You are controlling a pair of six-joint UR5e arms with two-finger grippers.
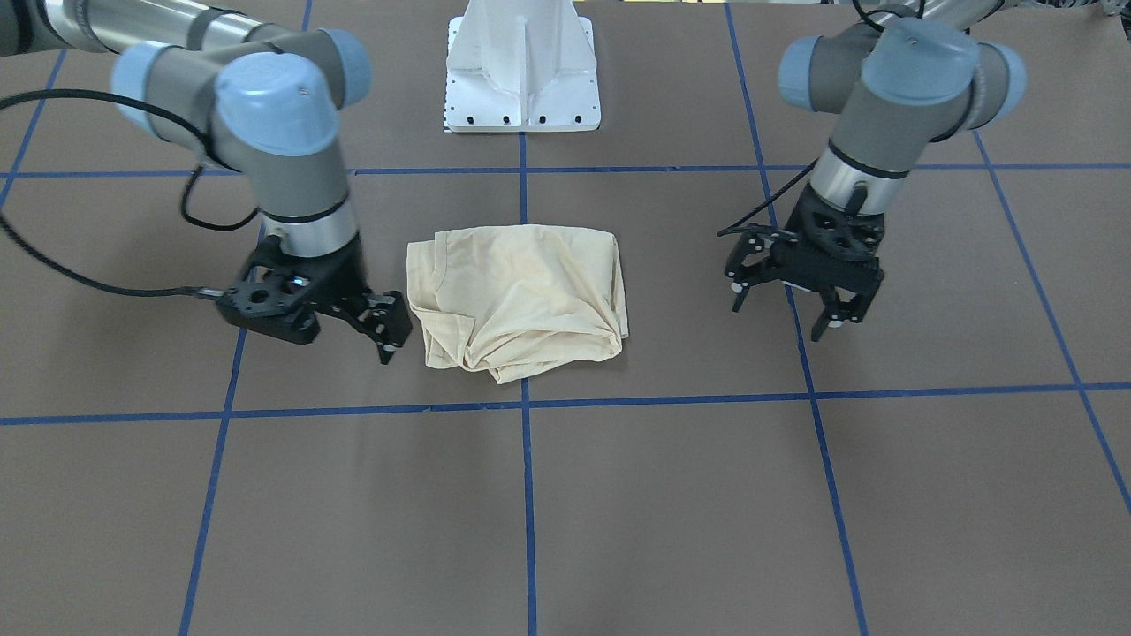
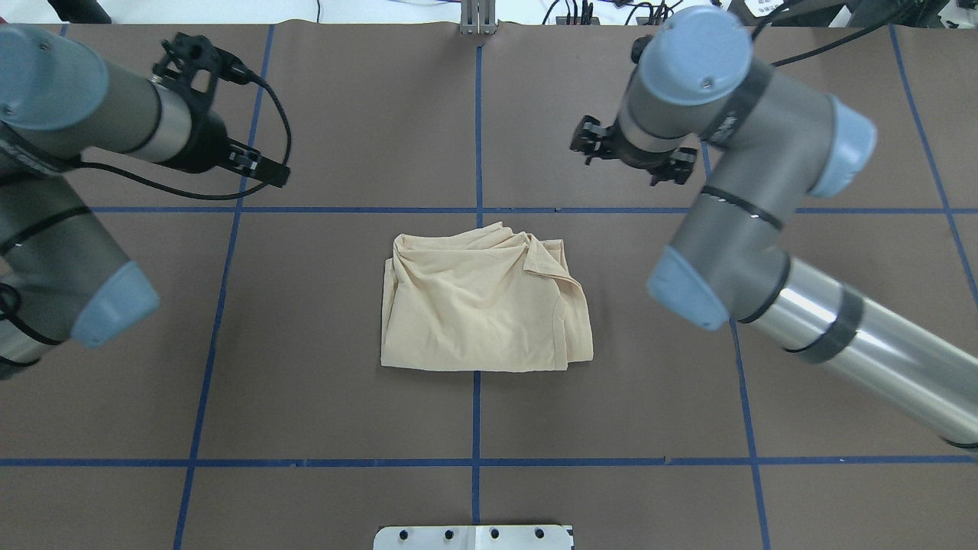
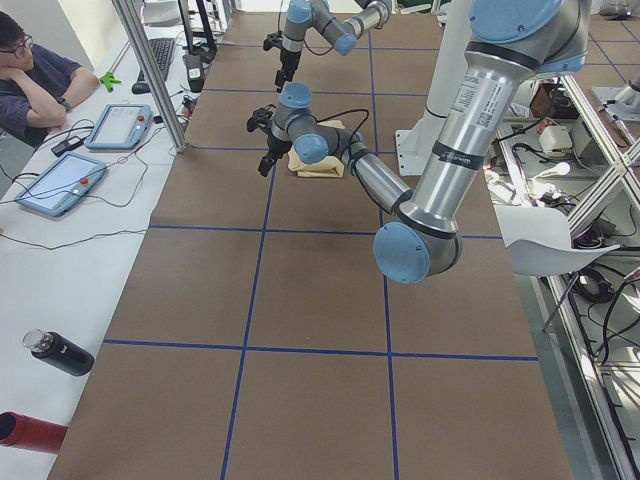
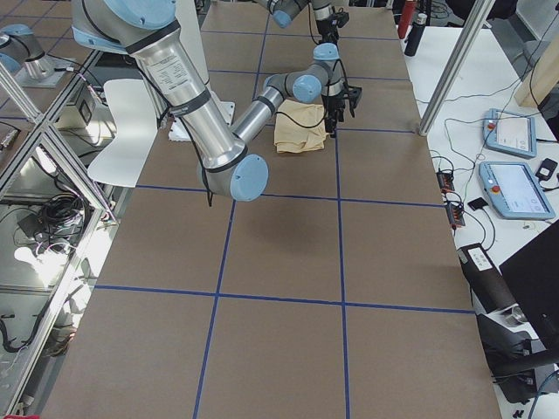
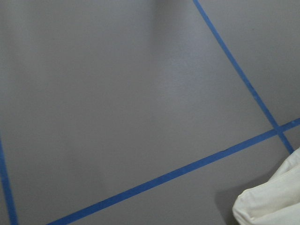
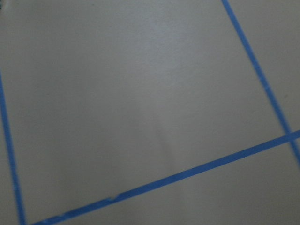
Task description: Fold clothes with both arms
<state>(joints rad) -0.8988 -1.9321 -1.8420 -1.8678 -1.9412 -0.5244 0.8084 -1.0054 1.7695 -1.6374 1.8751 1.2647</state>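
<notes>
In the overhead view the right pincer (image 2: 628,153) sits mostly under its own wrist, only its outer links showing. The left wrist view catches just a corner of the shirt (image 5: 272,199) at lower right, cut by the frame edge. The white pedestal (image 1: 523,79) is cropped at top centre of the front view. In both side views the jaws are too small to read.

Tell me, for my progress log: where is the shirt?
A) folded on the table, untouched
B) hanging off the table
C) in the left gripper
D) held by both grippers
A: the shirt lies folded on the table, left gripper and right gripper both clear of it.
</notes>
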